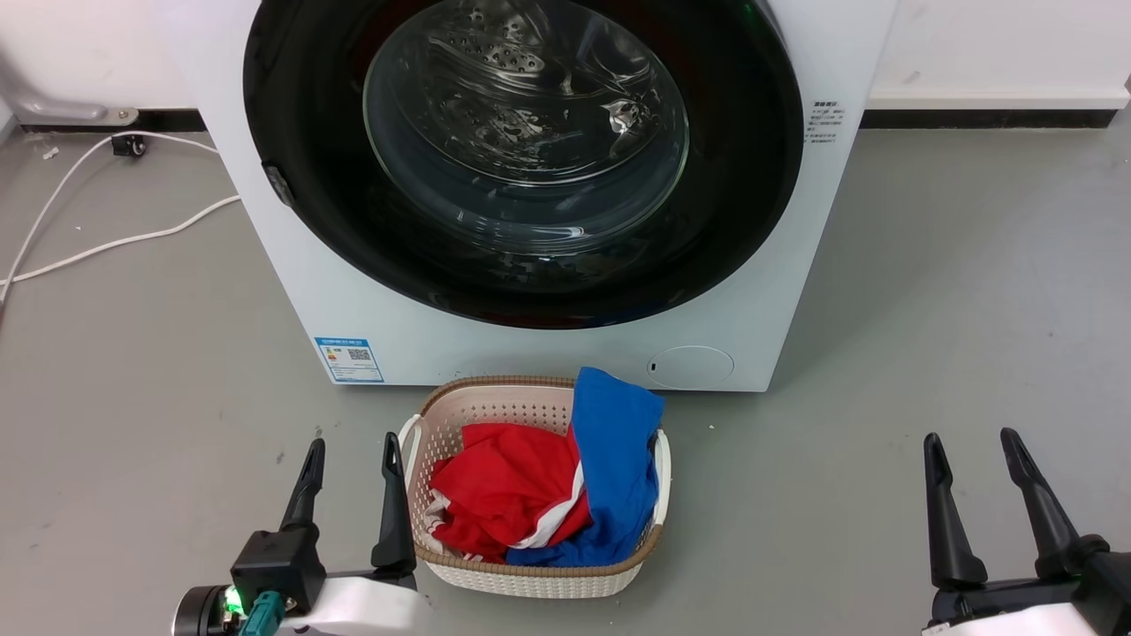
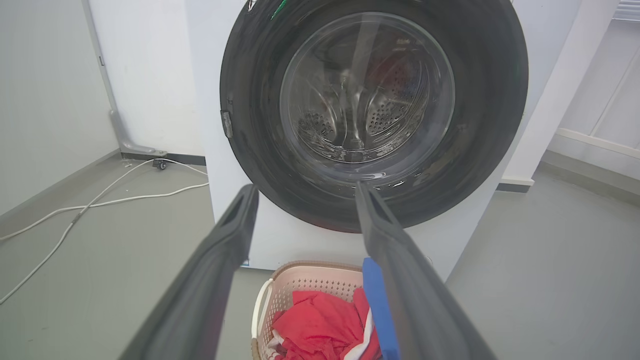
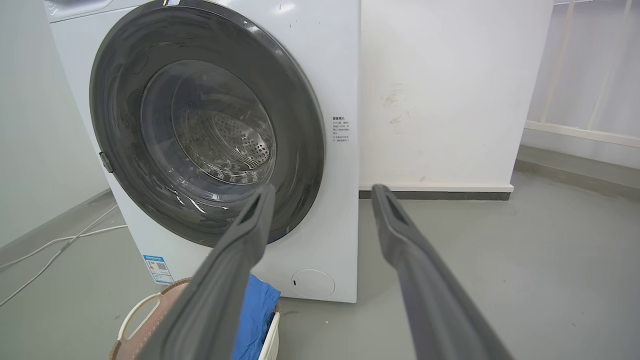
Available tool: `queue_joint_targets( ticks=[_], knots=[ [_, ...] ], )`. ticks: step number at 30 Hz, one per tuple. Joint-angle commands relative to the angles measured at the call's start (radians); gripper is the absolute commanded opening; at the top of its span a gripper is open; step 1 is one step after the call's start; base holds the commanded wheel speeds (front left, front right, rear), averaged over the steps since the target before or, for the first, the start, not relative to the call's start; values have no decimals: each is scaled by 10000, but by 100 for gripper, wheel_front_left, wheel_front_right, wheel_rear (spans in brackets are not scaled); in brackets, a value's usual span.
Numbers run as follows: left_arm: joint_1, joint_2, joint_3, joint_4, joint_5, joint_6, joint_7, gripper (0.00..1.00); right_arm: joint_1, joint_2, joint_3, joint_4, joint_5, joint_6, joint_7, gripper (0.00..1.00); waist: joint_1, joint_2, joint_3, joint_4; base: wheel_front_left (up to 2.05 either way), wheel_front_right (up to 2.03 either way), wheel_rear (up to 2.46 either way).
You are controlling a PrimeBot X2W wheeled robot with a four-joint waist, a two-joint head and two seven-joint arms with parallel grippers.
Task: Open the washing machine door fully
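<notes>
- Head view: the washing machine door lies shut, flush on the front of the white machine. It is a broad glossy black ring around a bulging clear glass bowl, through which the punched steel drum shows.
- A small grey catch sits on the door's left edge, so the door probably hinges on the opposite side and the pull belongs at the catch.
- The left hand and right hand hover well above the smooth grey floor, well apart from the door. Each has its two long dark fingers spread and grasps nothing, so the opening looks not yet begun.
- A pale plastic basket with a perforated wall and a brown woven-look rim stands just in front of the machine, nearer the left hand. It holds crumpled red cloth and blue cloth, likely staged for loading.
- Left wrist view: the released fingers frame the door's lower rim from a distance. The catch sits up and to their left, and a thin white cable trails across the floor.
- Right wrist view: the door is seen at a slant, its ring looking duller and smeared. The right hand's parted fingers point past the door's edge toward the machine's lower corner and the bare floor.
</notes>
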Motion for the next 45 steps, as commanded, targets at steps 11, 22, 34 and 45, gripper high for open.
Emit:
queue_joint_targets(
  ticks=[11,22,34,45],
  knots=[
    [214,-154,102,-58,855,-169,-257,100,231,3,-51,-164,-416,22,-234,100,0,-1,-2,57,0,0,0],
    [330,-261,228,-53,1419,-234,-426,100,376,6,-80,-49,-381,13,-392,100,0,-1,-22,83,0,0,0],
    [367,-305,370,102,1328,-346,-407,100,381,6,-19,63,-140,13,-392,100,0,-1,-48,93,0,0,0],
    [387,-312,406,159,1230,-362,-407,100,265,6,-153,61,949,14,-392,100,0,-1,-76,85,0,0,0]
  ],
)
